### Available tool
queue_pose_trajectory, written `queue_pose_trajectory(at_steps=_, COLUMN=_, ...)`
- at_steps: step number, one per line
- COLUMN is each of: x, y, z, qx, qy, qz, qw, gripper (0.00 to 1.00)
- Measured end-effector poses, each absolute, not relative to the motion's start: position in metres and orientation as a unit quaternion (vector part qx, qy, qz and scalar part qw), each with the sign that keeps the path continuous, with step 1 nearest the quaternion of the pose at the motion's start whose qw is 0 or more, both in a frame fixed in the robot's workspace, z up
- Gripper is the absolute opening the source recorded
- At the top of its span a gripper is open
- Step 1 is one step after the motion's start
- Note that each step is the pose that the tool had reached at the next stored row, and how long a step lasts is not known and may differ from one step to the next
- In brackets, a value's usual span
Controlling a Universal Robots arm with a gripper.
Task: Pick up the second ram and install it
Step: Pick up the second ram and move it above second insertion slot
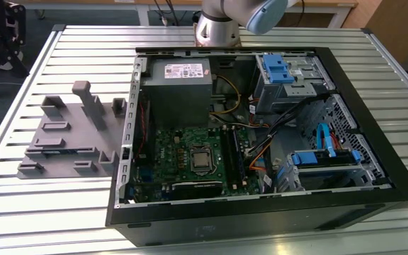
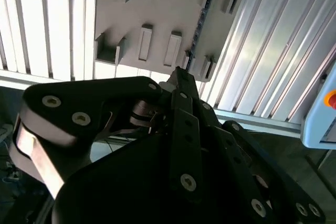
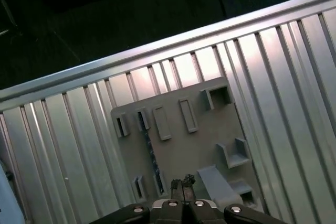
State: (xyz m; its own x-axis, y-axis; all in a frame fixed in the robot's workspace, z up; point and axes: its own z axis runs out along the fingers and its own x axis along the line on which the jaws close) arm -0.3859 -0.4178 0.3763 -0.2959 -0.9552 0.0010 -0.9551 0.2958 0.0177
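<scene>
Gripper [image 3: 182,183] hangs above the fixture [image 3: 210,129], fingertips pressed together, holding nothing. The ram [image 3: 149,150] stands on edge in a fixture slot, a little off the tips' line. Descending closed would likely strike its top edge. A skewed grasp could wedge it against the slot walls.

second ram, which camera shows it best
First wrist view: the second ram shows full length in the grey holder. The second wrist view has it more slanted; the exterior view, a thin blue sliver.
</scene>
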Motion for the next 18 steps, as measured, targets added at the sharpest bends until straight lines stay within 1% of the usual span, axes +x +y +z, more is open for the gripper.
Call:
queue_pose_trajectory(at_steps=9, x=-0.387, y=-0.418, z=0.374, qx=0.654, qy=-0.756, qz=-0.006, qw=0.006, gripper=0.11)
queue_pose_trajectory(at_steps=18, x=-0.397, y=-0.418, z=0.371, qx=0.664, qy=-0.748, qz=-0.008, qw=0.005, gripper=0.11)
